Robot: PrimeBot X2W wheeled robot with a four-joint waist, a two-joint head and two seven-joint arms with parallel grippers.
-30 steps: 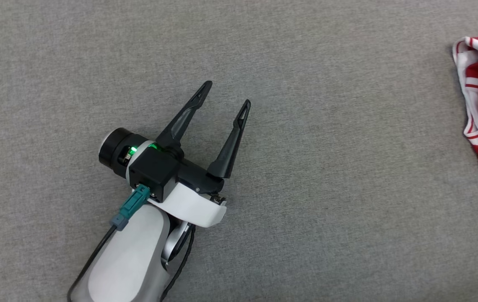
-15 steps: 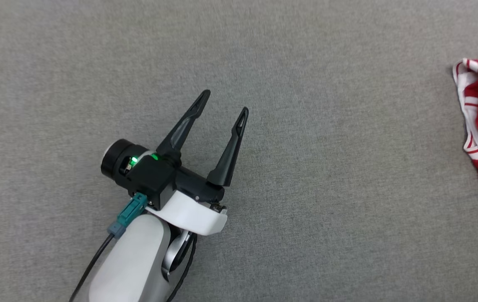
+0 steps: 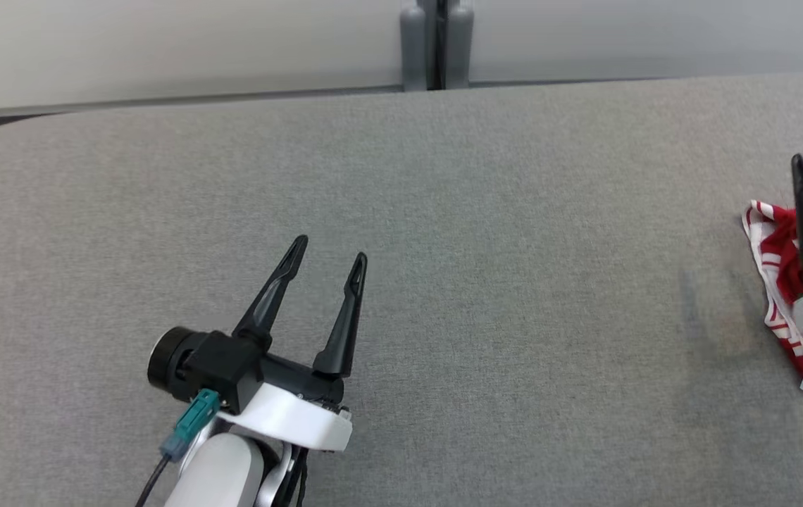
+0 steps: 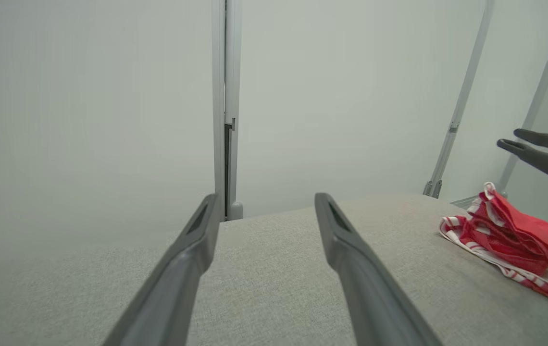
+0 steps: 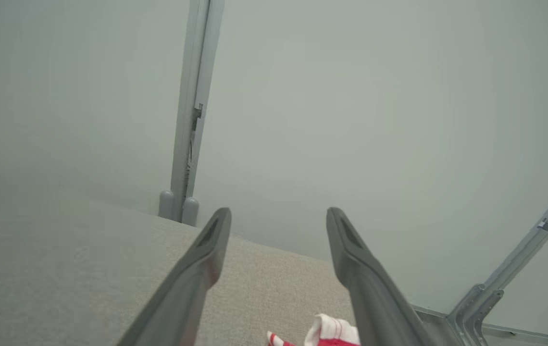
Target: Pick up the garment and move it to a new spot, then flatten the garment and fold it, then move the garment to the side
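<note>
**While the garment lies bunched at the table's edge, both grippers stand open**

Where the grey cloth-covered table (image 3: 514, 296) runs out at about 3 o'clock in the head view, one garment (image 3: 775, 274) lies in a crumpled heap. It is red with white stripes and a white border, and it is neither flat nor folded. In the left wrist view it rests on the tabletop with its folds piled up.

Two grippers are in sight, each with two long dark fingers. The right gripper (image 5: 278, 214) hangs over the garment. Its fingers are spread apart with nothing between them, and in the left wrist view their tips sit clear above the cloth. In its own wrist view a small white and red corner of the garment shows at about 6 o'clock, below the fingers.

The left gripper (image 3: 330, 251) is at about 7 o'clock in the head view, well apart from the garment. Its fingers are also spread and empty, and they point toward 12 o'clock.

One grey upright post (image 3: 437, 42) stands behind the table's far edge at 12 o'clock, against a pale wall.
</note>
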